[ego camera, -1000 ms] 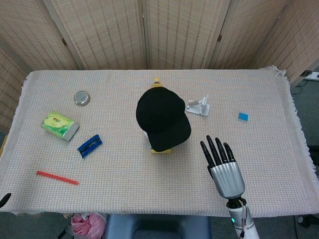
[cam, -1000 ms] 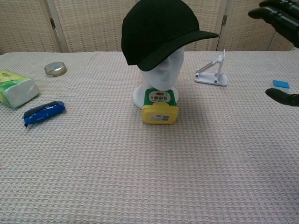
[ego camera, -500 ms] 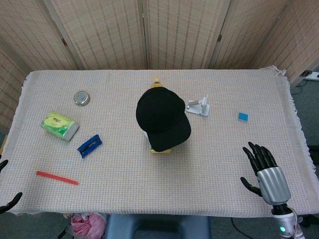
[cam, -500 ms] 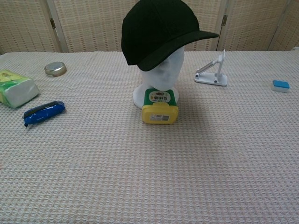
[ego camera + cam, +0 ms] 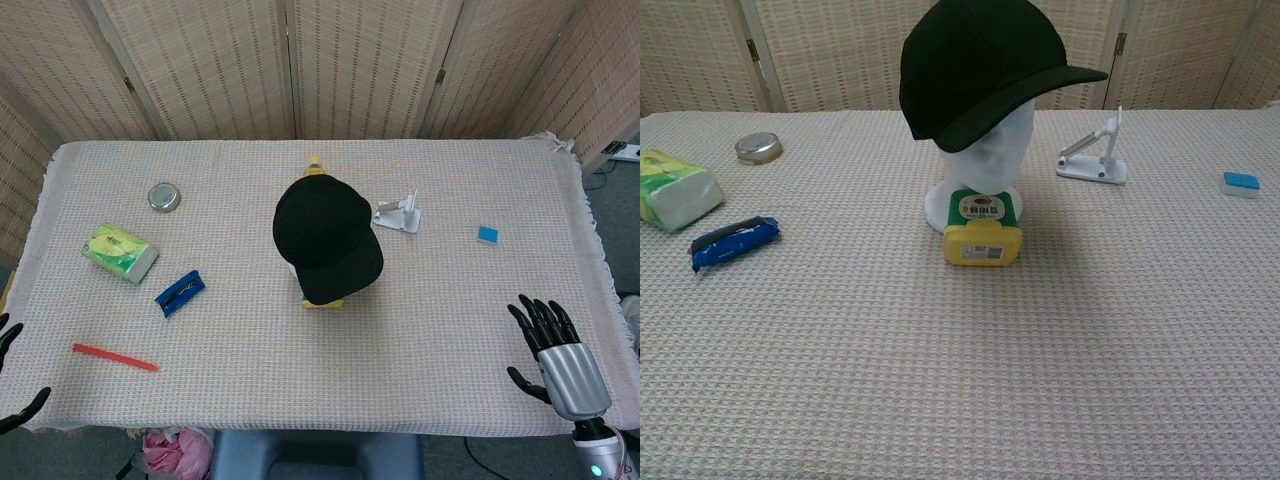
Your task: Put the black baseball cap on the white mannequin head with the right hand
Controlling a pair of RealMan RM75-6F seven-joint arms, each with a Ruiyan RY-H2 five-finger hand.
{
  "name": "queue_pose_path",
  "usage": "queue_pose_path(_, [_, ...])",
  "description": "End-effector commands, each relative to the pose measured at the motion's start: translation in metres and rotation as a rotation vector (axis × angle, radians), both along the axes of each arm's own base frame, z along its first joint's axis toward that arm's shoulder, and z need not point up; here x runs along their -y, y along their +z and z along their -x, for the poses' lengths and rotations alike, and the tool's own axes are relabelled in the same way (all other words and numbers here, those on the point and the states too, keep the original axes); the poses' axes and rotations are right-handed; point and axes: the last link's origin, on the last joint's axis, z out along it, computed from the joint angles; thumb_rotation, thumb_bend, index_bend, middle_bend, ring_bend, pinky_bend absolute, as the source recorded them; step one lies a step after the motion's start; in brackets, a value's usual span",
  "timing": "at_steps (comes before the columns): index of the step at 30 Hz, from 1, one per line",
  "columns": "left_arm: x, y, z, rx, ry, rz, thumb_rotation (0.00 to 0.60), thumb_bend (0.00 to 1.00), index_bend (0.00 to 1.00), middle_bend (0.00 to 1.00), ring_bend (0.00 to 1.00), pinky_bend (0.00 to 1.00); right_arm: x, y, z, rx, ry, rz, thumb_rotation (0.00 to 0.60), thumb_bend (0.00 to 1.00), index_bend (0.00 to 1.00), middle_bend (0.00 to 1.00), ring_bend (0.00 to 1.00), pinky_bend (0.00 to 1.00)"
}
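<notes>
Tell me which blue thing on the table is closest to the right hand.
The small blue block, right of the cap; the blue packet lies far from the right hand.

A black cap point(image 5: 326, 234) sits in the middle of the tabletop point(image 5: 250, 330), with a bit of yellow box point(image 5: 322, 302) poking out under its brim. Near the left edge lie a round tin lid point(image 5: 164, 196), a green pack point(image 5: 120, 252), a blue wrapper point(image 5: 180, 291) and a red stick point(image 5: 114, 356). A white stand point(image 5: 399, 214) is just beside the cap, and a small blue block point(image 5: 487, 234) lies toward the right edge. The right hand point(image 5: 556, 353) is at the front right corner, fingers spread, holding nothing. Only the left hand's fingertips point(image 5: 22, 410) show at the front left corner.
</notes>
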Motion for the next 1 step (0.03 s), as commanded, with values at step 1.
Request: queue_pose_path(1, [-0.0001, 0.0001, 0.0008, -0.001, 0.003, 0.006, 0.600, 0.25, 0.00, 0.00, 0.00, 0.17, -0.0002, -0.0036, -0.0011, -0.009, -0.001, -0.012, 0.600, 0.14, 0.00, 0.00, 0.00, 0.00])
